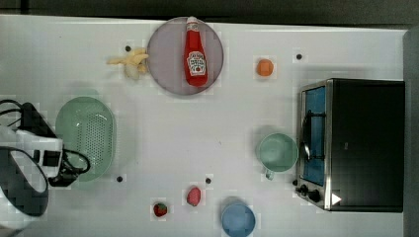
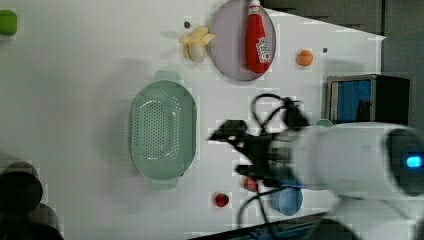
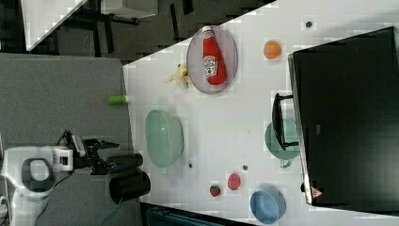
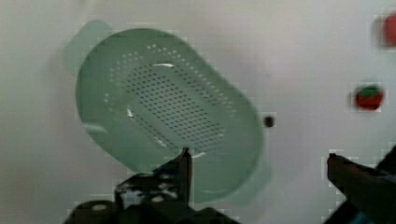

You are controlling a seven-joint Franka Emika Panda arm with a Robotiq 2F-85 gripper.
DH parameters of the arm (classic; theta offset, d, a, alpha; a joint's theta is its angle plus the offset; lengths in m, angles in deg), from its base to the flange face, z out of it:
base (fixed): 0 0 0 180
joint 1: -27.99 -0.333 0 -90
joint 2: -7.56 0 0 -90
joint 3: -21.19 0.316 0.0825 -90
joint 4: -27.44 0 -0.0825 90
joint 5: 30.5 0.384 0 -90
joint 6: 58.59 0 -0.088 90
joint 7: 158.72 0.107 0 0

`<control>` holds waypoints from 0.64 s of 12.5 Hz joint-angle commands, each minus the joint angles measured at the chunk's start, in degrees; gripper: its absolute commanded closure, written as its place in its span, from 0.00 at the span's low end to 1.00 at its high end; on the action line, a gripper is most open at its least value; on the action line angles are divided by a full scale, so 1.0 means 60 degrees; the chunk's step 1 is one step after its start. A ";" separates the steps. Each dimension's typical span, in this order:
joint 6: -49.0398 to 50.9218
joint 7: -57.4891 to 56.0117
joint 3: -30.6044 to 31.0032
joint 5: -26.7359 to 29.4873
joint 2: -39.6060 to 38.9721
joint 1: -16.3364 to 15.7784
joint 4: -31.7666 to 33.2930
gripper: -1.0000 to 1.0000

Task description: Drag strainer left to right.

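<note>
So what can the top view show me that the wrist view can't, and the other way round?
Top view alone: the ketchup bottle lying on the grey plate, the banana, the green mug, the blue bowl and the toaster oven. Wrist view alone: the open gripper, close up, just above the table. Both: the strainer and a strawberry.

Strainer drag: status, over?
Claw open, holding nothing, above the strainer's edge in the wrist view. Strainer at the top view's left, not yet dragged. Green mug and toaster oven sit on the top view's right.
</note>
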 commanded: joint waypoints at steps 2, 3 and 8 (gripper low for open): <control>-0.1025 0.5145 0.0131 -0.0755 -0.1021 0.0186 0.0003 0.00; -0.1267 0.5844 0.0126 -0.1148 -0.1532 0.0153 0.0003 0.00; -0.3180 0.6659 -0.0130 -0.2210 -0.3793 0.0142 0.0065 0.00</control>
